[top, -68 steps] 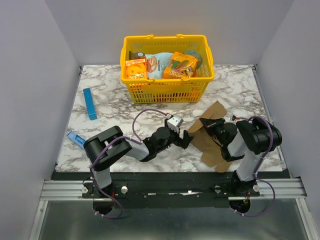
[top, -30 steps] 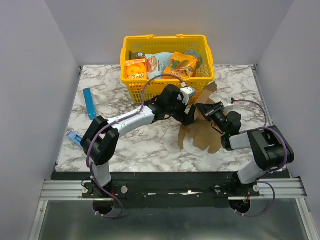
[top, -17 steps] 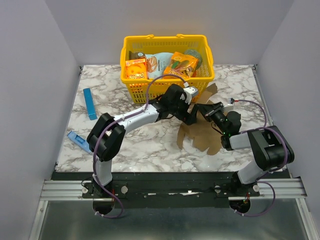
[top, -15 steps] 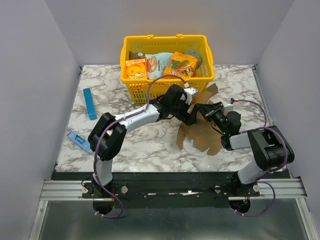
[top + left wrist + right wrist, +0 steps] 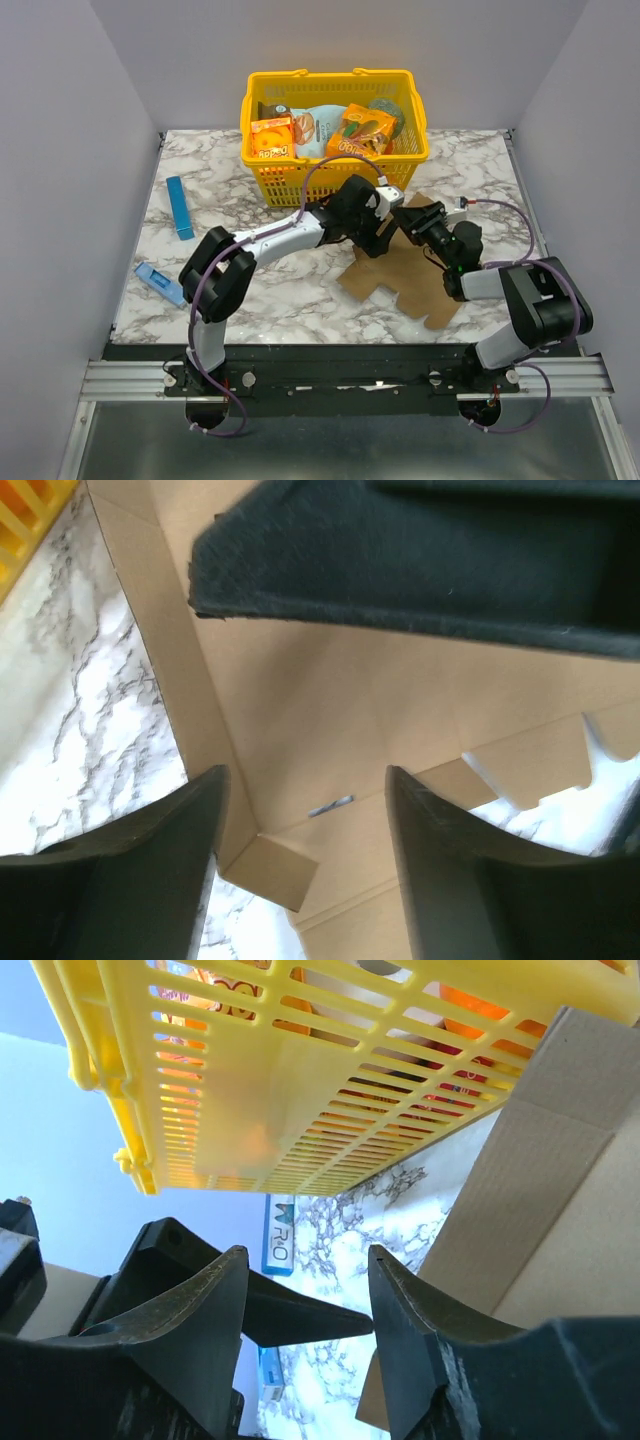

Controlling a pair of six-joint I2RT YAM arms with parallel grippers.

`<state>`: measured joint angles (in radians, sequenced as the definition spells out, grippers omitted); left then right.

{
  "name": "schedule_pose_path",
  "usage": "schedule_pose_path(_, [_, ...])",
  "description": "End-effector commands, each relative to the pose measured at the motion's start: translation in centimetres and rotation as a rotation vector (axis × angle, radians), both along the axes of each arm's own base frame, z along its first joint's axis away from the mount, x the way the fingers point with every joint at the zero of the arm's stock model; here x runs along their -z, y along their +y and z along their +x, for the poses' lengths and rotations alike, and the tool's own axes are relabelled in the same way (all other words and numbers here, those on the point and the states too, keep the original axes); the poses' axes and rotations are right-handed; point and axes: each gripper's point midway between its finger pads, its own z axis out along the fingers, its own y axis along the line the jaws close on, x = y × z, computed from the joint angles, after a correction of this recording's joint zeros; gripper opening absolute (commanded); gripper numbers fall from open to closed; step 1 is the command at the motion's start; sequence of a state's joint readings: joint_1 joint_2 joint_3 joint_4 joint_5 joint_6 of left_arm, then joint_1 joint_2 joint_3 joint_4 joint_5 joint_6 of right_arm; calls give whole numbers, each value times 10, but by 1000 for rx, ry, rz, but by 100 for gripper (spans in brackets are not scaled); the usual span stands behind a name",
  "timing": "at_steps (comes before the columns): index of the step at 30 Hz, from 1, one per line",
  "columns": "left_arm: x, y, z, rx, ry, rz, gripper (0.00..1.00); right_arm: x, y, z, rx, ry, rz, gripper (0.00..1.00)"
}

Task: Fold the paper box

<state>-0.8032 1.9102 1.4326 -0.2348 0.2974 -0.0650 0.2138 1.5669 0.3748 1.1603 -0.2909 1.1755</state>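
The paper box (image 5: pixel 400 280) is a flat brown notched cardboard sheet lying on the marble table right of centre. My left gripper (image 5: pixel 383 236) reaches across to its far edge. In the left wrist view the left gripper (image 5: pixel 305 777) stands open just above the paper box (image 5: pixel 330 710), nothing between its fingers. My right gripper (image 5: pixel 408 218) hovers at the same far edge, close to the left one. In the right wrist view the right gripper (image 5: pixel 305 1260) is open and empty, with the paper box (image 5: pixel 570 1180) to its right.
A yellow basket (image 5: pixel 330 180) with orange snack boxes stands just behind both grippers, and the yellow basket (image 5: pixel 330 1080) fills the top of the right wrist view. A slim blue box (image 5: pixel 180 207) lies at the left. A small blue item (image 5: pixel 155 280) sits near the front left edge.
My right gripper has opened and let go of the cardboard. The sheet, raised and bent before, now lies flat on the table. The left gripper has narrowed slightly.
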Motion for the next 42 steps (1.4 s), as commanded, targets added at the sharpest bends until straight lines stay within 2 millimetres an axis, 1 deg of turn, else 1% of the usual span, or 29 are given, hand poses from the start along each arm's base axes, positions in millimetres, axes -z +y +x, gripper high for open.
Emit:
schedule_pose_path(1, [7,23,13,-73,-82,136,93,3,-13,-4,34,4,-79,63])
schedule_pose_path(3, [5,34,19,-111,-110,142,99,4,-23,-9,64,8,-114,65])
schedule_pose_path(7, [6,40,33,-161,-79,115,99,7,-38,-15,88,8,-178,67])
schedule_pose_path(9, [14,36,33,-138,-50,126,99,10,-45,-20,96,11,-184,67])
schedule_pose_path(10, [20,34,33,-121,-41,139,99,2,-46,-23,91,-17,-190,66])
schedule_pose_path(11, [29,33,32,-109,-17,160,98,1,-46,-26,89,-23,-199,66])
schedule_pose_path(12, [32,32,32,-104,-7,171,95,2,-47,-29,87,-15,-212,66])
schedule_pose_path(14, [39,33,31,-88,11,194,87,-13,-50,-33,93,-60,-249,66])
schedule_pose_path(15, [39,32,29,-80,22,194,81,-7,-52,-36,94,-26,-268,66])
schedule_pose_path(16, [39,32,28,-51,13,203,79,-14,-55,-35,103,-42,-296,66])
schedule_pose_path(17, [44,33,24,-22,24,221,78,-28,-55,-37,104,-74,-306,66])
schedule_pose_path(18, [40,30,24,-1,26,212,78,-20,-54,-39,86,-26,-329,66])
schedule_pose_path(19, [40,25,18,37,47,196,78,-22,-53,-40,60,-24,-358,67])
schedule_pose_path(20, [44,25,14,59,68,204,77,-38,-50,-36,51,-47,-367,67])
schedule_pose_path(21, [43,23,13,84,68,198,76,-31,-50,-40,33,0,-378,67])
schedule_pose_path(23, [51,21,10,104,94,198,68,-39,-51,-40,31,1,-392,67])
schedule_pose_path(24, [52,20,11,107,98,194,58,-41,-52,-45,30,10,-397,68])
schedule_pose_path(26, [56,18,10,120,107,185,45,-45,-55,-49,41,-4,-422,68])
schedule_pose_path(27, [55,17,10,127,103,186,30,-46,-57,-52,41,8,-433,69])
schedule_pose_path(30, [45,20,14,149,45,193,0,-58,-62,-56,53,-19,-480,70])
schedule_pose_path(32, [27,24,17,193,-35,197,0,-71,-62,-58,43,-64,-517,70])
schedule_pose_path(34, [15,31,18,229,-92,219,0,-84,-63,-57,39,-119,-559,70])
schedule_pose_path(35, [0,37,18,261,-150,230,0,-90,-64,-57,44,-142,-575,70])
schedule_pose_path(37, [-6,52,16,290,-204,280,0,-99,-67,-55,49,-195,-631,70])
schedule_pose_path(38, [-21,58,13,326,-261,290,0,-108,-65,-53,39,-228,-655,70])
schedule_pose_path(39, [-17,67,9,335,-270,316,0,-115,-64,-51,30,-275,-679,70])
schedule_pose_path(40, [-21,76,12,319,-302,352,0,-118,-62,-48,3,-346,-751,70])
schedule_pose_path(41, [-30,83,10,334,-337,367,0,-127,-53,-50,-49,-413,-763,69])
schedule_pose_path(42, [-23,94,8,380,-379,421,0,-132,-50,-45,-60,-458,-780,69])
